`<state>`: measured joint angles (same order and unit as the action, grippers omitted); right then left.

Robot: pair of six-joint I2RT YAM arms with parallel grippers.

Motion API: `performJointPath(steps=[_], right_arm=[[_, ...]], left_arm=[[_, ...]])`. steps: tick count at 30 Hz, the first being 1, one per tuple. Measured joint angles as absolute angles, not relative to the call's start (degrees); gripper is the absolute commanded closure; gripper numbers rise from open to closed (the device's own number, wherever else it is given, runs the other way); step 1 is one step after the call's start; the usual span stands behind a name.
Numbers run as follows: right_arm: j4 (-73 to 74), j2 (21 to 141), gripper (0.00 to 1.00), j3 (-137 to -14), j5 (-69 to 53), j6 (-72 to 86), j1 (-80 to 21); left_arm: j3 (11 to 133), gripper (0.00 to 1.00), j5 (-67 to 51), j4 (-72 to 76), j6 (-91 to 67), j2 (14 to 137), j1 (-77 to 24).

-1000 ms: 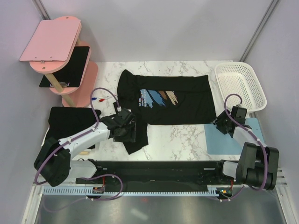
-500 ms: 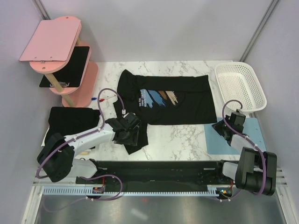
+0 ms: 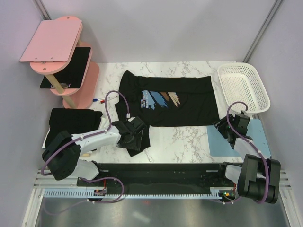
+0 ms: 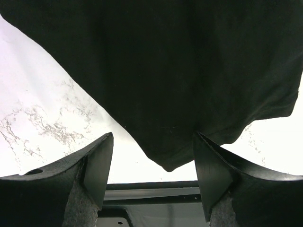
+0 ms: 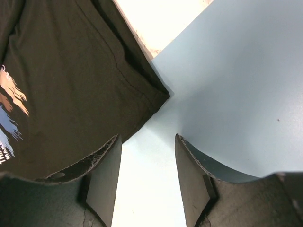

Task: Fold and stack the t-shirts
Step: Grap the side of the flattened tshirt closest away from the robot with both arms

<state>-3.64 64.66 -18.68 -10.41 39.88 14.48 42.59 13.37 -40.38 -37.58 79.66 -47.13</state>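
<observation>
White basket [image 3: 244, 87]; pink shelf [image 3: 49, 40] — blue mat [image 3: 218, 142].

A black printed t-shirt [image 3: 189, 101] lies spread flat across the middle of the surface [image 3: 184, 137], its streaked blue, white and tan chest print facing up and one sleeve reaching toward the near edge. A second black t-shirt [image 3: 71, 120] lies folded near the left edge.

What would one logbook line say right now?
left gripper: open over printed t-shirt sleeve | right gripper: open near hem corner on blue mat | second t-shirt: at left
</observation>
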Motion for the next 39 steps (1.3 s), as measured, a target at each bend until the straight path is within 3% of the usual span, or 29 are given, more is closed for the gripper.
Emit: performJointPath(steps=[6, 12, 16, 19, 21, 27, 39], right_arm=[[-7.79, 64.97, 0.47, -16.91, -9.76, 43.18, 14.48], [-13.26, 68.03, 0.58, -16.25, -8.08, 46.11, 14.00], [-17.52, 71.59, 0.82, -16.25, -6.98, 47.46, 12.97], [-20.97, 74.74, 0.96, -16.27, -6.31, 48.47, 11.64], [-23.00, 76.31, 0.99, -16.29, -6.13, 48.95, 10.61], [-23.75, 76.44, 1.00, -16.29, -5.50, 49.08, 8.43], [-12.71, 65.45, 1.00, -19.14, -2.72, 44.47, 7.97]], left_arm=[[42.59, 0.26, 13.50, -40.38, -37.60, 80.01, -47.44], [42.59, 0.26, 13.54, -40.38, -37.63, 80.12, -47.77], [42.59, 0.26, 13.63, -40.40, -37.65, 80.12, -47.79], [42.59, 0.26, 13.69, -40.40, -37.65, 80.20, -47.81], [42.59, 0.26, 13.93, -40.45, -37.65, 80.36, -47.94], [42.59, 0.26, 14.98, -40.71, -37.67, 80.53, -48.14], [42.57, 0.33, 16.49, -37.39, -39.35, 76.23, -51.09]])
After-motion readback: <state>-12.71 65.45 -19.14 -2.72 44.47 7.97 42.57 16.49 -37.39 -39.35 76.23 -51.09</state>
